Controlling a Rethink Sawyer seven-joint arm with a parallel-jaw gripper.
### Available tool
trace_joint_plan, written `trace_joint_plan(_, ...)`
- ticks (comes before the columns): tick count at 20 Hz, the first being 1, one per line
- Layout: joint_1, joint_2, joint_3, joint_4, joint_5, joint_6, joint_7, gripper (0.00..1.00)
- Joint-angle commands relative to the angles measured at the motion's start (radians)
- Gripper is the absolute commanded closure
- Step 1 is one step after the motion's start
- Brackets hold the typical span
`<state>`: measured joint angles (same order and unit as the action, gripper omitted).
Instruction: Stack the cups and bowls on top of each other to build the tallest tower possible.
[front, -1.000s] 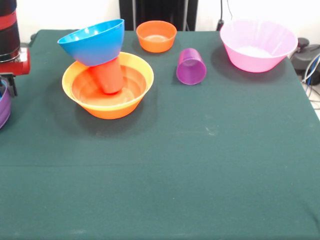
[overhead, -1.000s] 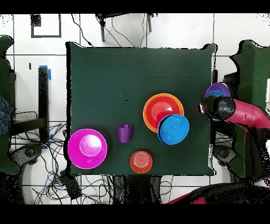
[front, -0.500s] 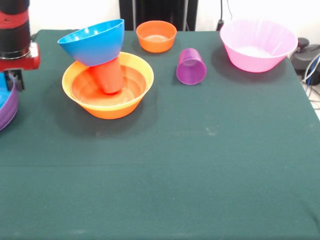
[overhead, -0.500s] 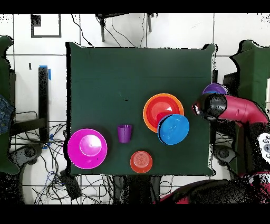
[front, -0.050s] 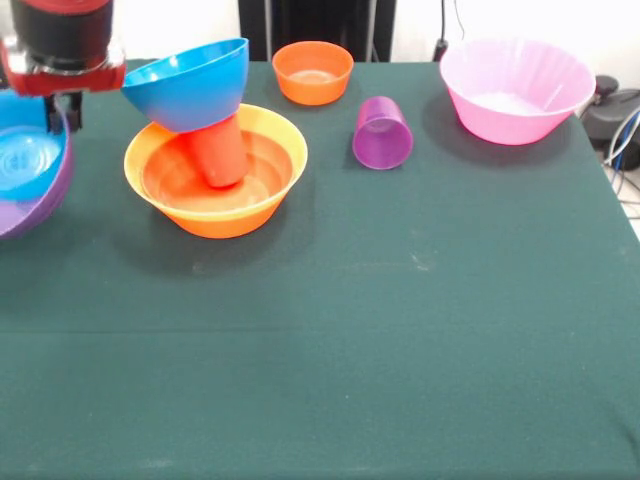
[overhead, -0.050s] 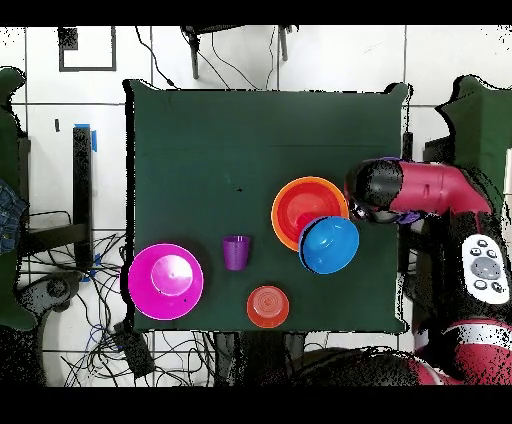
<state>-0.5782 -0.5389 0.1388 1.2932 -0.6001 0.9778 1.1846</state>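
The tower is a large orange bowl (front, -0.050s: 215, 210) (overhead, -0.050s: 290, 190) with a red-orange bowl nested inside. An upright red cup (front, -0.050s: 217, 152) stands in it, and a big blue bowl (front, -0.050s: 190, 82) (overhead, -0.050s: 331, 244) rests tilted on the cup. At the far left, my gripper (front, -0.050s: 62, 112) (overhead, -0.050s: 372, 190) is shut on the rim of a purple bowl (front, -0.050s: 30, 205) with a small blue bowl (front, -0.050s: 25, 155) nested in it, held left of the tower. A purple cup (front, -0.050s: 382, 132) (overhead, -0.050s: 236, 252) lies on its side. A small orange bowl (front, -0.050s: 312, 72) (overhead, -0.050s: 267, 306) and a pink bowl (front, -0.050s: 517, 90) (overhead, -0.050s: 165, 281) stand apart.
The table is covered by a dark green cloth (front, -0.050s: 380, 330). Cables and a dark device (front, -0.050s: 615, 115) lie off its right edge in the front view. In the overhead view, cables run over the floor around the table.
My gripper has moved right toward the tower, bringing the purple bowl and the small blue bowl in it further into the front view and higher. Nothing else has moved.
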Motion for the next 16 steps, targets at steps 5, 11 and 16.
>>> trace_joint_plan(5, 0.141, -0.1, -0.09, -0.063, -0.161, 0.173, -0.108, 1.0)
trace_joint_plan(11, 0.153, -0.119, -0.106, -0.083, -0.174, 0.18, -0.111, 1.0)
trace_joint_plan(16, 0.122, -0.159, -0.084, 0.006, -0.049, 0.212, -0.071, 1.0)
